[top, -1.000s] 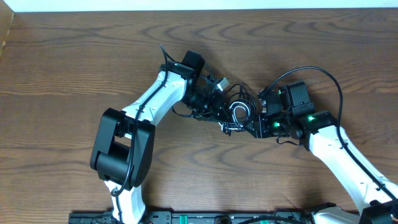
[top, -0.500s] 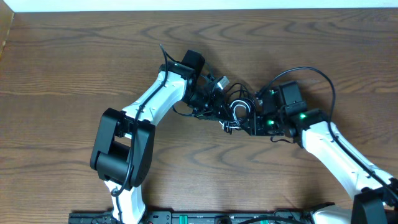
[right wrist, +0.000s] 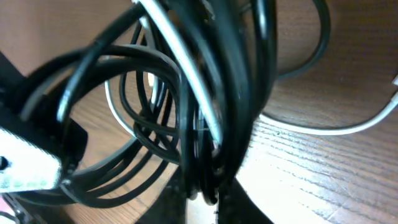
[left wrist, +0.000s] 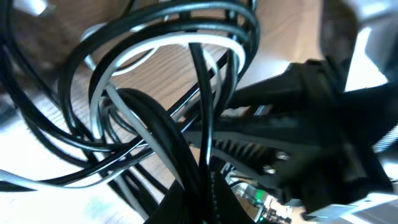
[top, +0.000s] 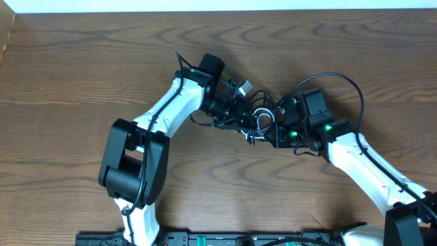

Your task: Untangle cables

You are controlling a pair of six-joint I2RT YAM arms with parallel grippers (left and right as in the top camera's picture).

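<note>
While both arms meet near the middle of the overhead frame, the cables (top: pixel 261 121) sit bunched between them over the wood-grain tabletop (top: pixel 82 68). The left end effector (top: pixel 240 115) and right end effector (top: pixel 276 133) each look clenched on a pinch of strands, though their fingers are mostly buried. Pulling apart slowly and sideways seems wisest, easing off if a loop tightens instead of opening. The glossy, round black cable (left wrist: pixel 155 130) coils in overlapping loops, and a thinner, smooth white cable (left wrist: pixel 168 43) threads through them.
</note>
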